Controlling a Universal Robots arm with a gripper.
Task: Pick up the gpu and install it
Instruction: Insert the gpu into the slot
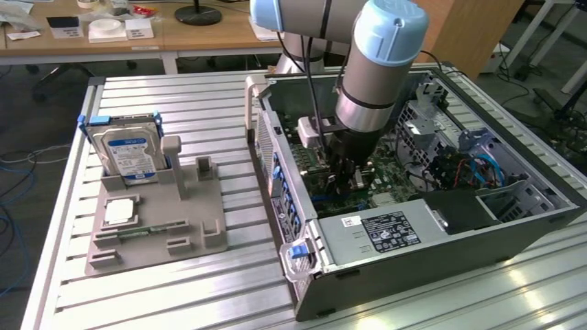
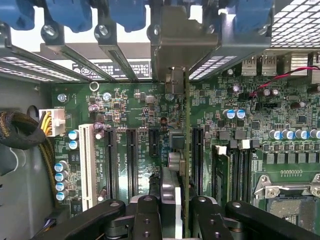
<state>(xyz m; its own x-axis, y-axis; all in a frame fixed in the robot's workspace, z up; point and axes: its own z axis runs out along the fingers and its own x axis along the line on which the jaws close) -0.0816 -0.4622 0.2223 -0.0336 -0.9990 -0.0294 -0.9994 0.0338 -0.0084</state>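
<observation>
Inside the open computer case (image 1: pixel 541 206) at centre frame, we note our end effector (image 2: pixel 175 210) clamped on the gpu (image 2: pixel 186 150), card edge-on, long axis running from the fingers toward the rear bracket slots (image 2: pixel 170 45), poised over the motherboard (image 2: pixel 135 107) expansion slots.

Hidden in the exterior view behind the arm (image 1: pixel 372 82): much of the motherboard (image 1: pixel 390 180) inside the computer case (image 1: pixel 440 254). Cut off by the top edge there: the arm's upper links and the desk (image 1: pixel 156 34) behind. Lost among dark parts low in the case: the end effector (image 1: pixel 341 180), fingertips too dim to separate. In the wrist view, seen edge-on: the gpu (image 2: pixel 186 150), its faces out of sight, its lower end covered by the black fingers (image 2: pixel 147 220). Cropped at the edge: the CPU socket (image 2: pixel 290 197). Too small to read: the power supply label (image 1: pixel 390 230) and the hard drive label (image 1: pixel 128 155).
</observation>
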